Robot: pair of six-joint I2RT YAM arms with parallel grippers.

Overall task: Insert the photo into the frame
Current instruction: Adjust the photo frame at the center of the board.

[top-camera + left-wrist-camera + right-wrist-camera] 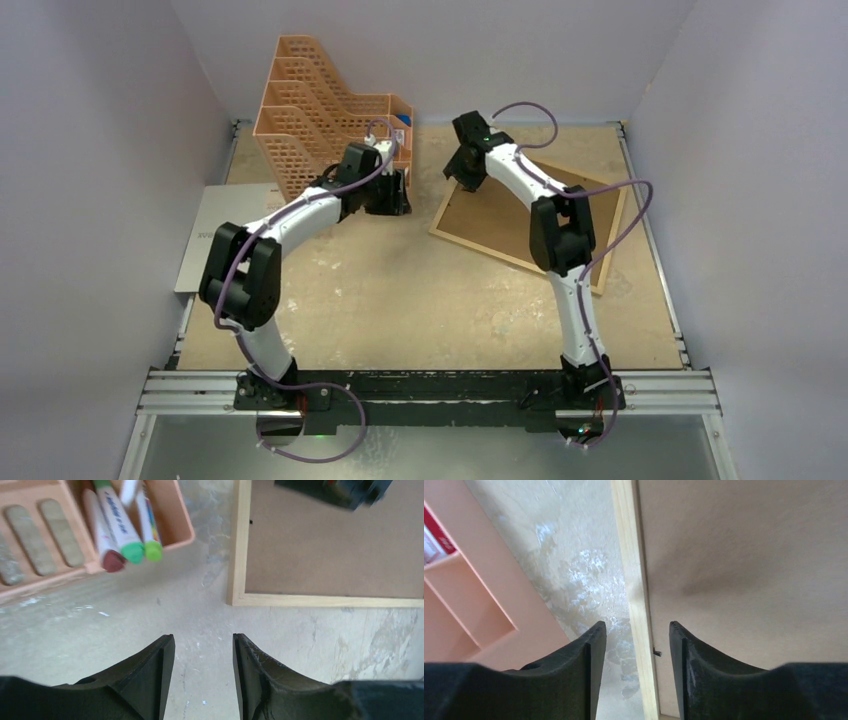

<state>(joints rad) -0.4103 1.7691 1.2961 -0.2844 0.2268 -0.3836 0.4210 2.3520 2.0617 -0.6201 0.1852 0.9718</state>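
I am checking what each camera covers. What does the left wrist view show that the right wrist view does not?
Only the left wrist view: capped markers in the orange organizer's tray, and a corner of the frame. Only the right wrist view: the organizer's shelves with a red item inside. Both: the frame's light-wood rail, the brown backing board within it, and the mottled table.

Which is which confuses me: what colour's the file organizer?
The file organizer is orange; see top external view.

Thin light-wood rectangular picture frame (500,257) lies flat, far right, back side up, skewed to the edges. Brown fibreboard panel (490,215) fills its opening.
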